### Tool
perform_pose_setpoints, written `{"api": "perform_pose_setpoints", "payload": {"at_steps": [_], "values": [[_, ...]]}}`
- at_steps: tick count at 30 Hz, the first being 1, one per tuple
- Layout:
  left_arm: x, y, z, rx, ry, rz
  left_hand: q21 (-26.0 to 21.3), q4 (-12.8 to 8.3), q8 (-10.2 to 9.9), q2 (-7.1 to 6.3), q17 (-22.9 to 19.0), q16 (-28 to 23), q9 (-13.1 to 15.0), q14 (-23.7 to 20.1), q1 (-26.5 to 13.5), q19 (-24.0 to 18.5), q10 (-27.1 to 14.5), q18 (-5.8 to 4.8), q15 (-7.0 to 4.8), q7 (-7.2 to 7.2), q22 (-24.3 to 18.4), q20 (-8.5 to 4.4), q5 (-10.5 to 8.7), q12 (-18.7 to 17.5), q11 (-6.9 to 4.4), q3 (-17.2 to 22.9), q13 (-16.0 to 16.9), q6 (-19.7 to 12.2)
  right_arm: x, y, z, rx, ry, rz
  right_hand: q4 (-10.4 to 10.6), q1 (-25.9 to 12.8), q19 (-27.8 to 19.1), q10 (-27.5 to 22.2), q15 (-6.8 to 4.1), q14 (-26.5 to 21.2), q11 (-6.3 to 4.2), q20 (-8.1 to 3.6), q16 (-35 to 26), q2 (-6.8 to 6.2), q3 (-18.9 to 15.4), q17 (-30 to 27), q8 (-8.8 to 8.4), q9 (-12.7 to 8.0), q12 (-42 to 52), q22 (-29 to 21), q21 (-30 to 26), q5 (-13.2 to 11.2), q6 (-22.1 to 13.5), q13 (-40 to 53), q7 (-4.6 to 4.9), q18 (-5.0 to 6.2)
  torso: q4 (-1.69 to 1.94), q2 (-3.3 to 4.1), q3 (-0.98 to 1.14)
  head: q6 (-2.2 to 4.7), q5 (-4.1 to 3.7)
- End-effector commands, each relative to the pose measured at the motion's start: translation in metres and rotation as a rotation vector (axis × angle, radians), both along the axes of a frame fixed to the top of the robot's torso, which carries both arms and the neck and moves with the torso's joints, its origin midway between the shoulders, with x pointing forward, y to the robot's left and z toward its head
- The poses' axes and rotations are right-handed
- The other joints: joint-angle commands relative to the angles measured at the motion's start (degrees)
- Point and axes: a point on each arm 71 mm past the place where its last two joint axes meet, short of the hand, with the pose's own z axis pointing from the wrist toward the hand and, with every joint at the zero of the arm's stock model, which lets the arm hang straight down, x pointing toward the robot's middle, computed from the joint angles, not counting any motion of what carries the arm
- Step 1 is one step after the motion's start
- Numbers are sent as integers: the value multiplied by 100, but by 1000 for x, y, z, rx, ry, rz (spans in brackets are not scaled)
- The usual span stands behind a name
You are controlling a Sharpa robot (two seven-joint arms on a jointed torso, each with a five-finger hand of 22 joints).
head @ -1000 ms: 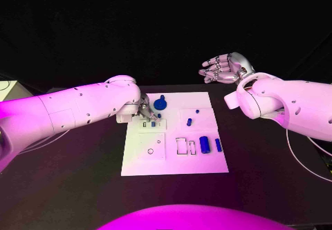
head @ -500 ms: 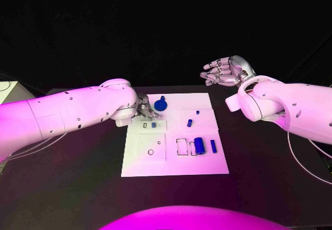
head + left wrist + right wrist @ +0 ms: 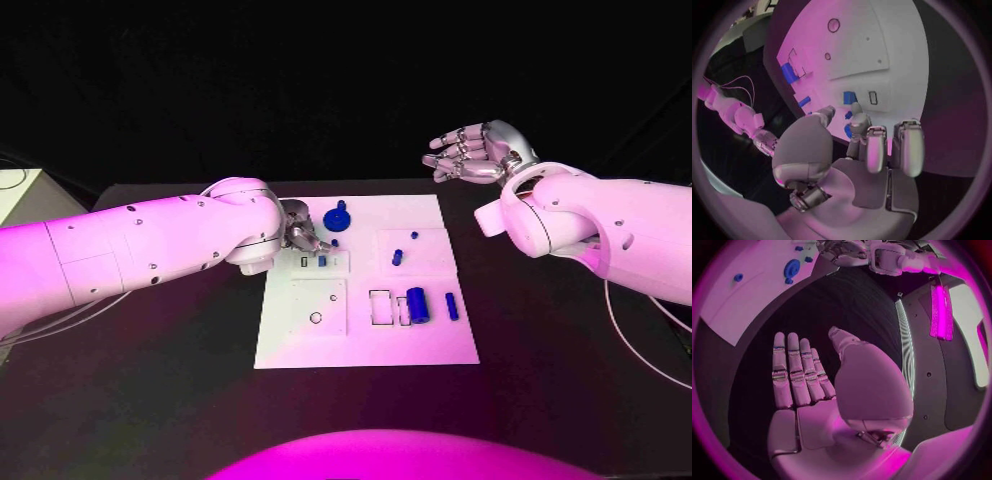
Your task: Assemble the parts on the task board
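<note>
Head view: white task board, blue parts.

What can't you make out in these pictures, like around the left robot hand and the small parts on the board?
- Left robot hand, head view: its own arm covers most of it, so what the fingertips touch is hidden.
- Left wrist view: the fingers cover part of a small blue part; held or just behind, cannot tell.
- Small blue parts on the task board, head view: too small to tell their shapes.
- Right wrist view: the board's edge is cut off by the circle's rim.
</note>
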Motion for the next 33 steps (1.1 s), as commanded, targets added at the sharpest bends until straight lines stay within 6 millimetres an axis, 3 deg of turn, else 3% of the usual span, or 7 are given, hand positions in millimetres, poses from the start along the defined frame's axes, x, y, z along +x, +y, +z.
{"api": "perform_pose_setpoints", "payload": {"at_steps": [1, 15, 33], "values": [[-1, -1, 0, 4, -57, 19, -31, 1, -39, -5, 1510, 19, -4, 596, 45, 167, -40, -52, 48, 8, 590, 21, 16, -38, 9, -12, -6, -34, -1, 1, -1, 0, -1, 18, 2, -48, -40, -41, 6, -27, 5, -8, -23, 14, -28, -9, -21, -7, 15, -8, -9, 35, -30, -5, 169, 36, 3, -3, 1, -3, 3], [-7, -6, -13, -5, -59, 24, -29, -6, -66, 79, 1510, 19, -53, 596, 279, 177, -14, -54, 46, 4, 600, 18, 49, -19, 5, 55, 4, -12, -1, 1, -3, -1, 3, 18, -16, -29, -46, -50, 8, -28, 7, -4, -32, 35, -36, -21, -22, -11, 26, -36, -5, 73, -35, -27, 170, 37, -13, 3, -3, 15, 18], [-10, -9, -18, -9, -14, 11, -27, -12, -119, 75, 1510, 19, -146, 596, 795, 189, -26, -57, 39, -5, 618, 15, 68, -29, -4, 399, -32, 3, -1, 0, -4, -2, 6, 16, -26, -20, -46, -54, 9, -26, 7, -2, -36, 46, -41, -29, -22, -13, 35, -56, -2, 114, -36, -43, 171, 38, -12, 3, -4, -25, -4]]}}
